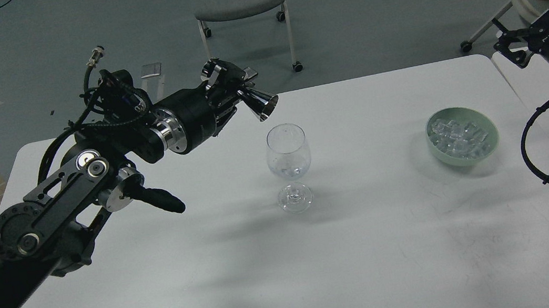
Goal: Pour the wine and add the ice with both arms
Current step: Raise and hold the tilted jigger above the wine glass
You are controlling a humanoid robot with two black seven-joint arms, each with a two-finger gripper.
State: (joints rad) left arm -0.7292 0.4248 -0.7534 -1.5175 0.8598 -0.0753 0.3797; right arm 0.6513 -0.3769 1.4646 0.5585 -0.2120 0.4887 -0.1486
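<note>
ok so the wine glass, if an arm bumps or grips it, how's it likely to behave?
The wine glass probably tips easily: wide bowl on a thin stem over a small foot, standing free on the smooth white table. Likely fragile and slippery, being thin clear glass. It looks nearly empty, so probably light and easy to shove.

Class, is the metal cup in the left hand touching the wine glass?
Apart. The head view shows bare table between the cup and the glass rim.

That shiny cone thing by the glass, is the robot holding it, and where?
Yes. The left gripper is shut on the silver measuring cup, gripping its narrow middle; the wide mouth tilts toward the wine glass.
</note>
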